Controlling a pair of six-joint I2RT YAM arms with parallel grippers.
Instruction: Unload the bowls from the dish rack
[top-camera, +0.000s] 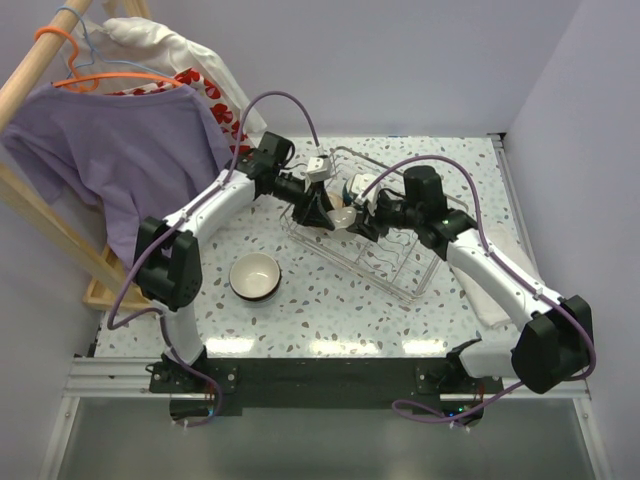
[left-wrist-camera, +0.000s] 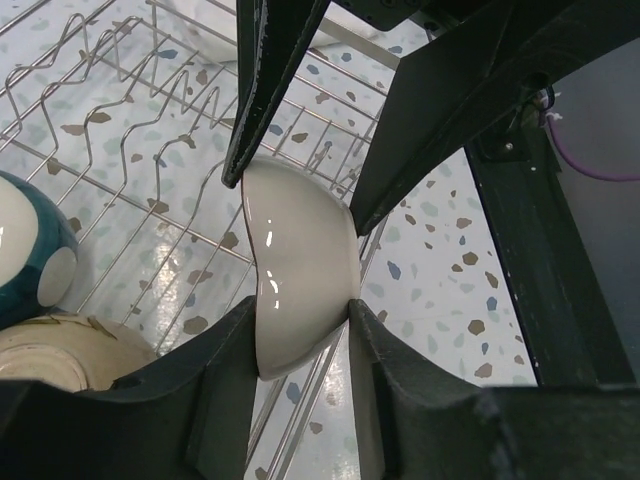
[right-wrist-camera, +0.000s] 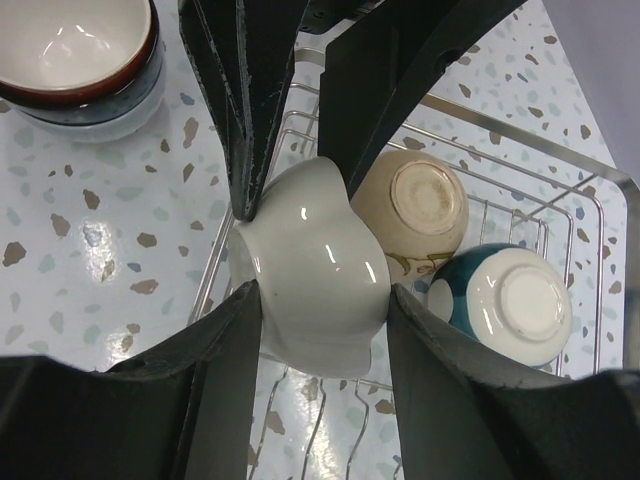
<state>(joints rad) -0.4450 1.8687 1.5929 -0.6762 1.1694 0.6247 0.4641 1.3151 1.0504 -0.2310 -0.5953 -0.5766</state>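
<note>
A white bowl (top-camera: 343, 217) hangs on edge over the near-left edge of the dish rack (top-camera: 400, 268), held from both sides. My left gripper (top-camera: 320, 210) is shut on it; its fingers pinch the bowl (left-wrist-camera: 295, 270) across its wall. My right gripper (top-camera: 362, 222) is shut on the same bowl (right-wrist-camera: 315, 265), gripping its outside. A tan bowl (right-wrist-camera: 420, 205) and a teal-and-white bowl (right-wrist-camera: 510, 300) lie upside down in the rack (right-wrist-camera: 560, 165). They also show in the left wrist view: teal-and-white (left-wrist-camera: 25, 250), tan (left-wrist-camera: 60, 350). Other bowls are stacked on the table (top-camera: 254, 276), a dark red one on top (right-wrist-camera: 80, 55).
A wooden clothes stand with a purple shirt (top-camera: 110, 140) stands at the far left. A white cloth (top-camera: 490, 305) lies by the right arm. The rack's wavy wires (left-wrist-camera: 150, 150) run under the held bowl.
</note>
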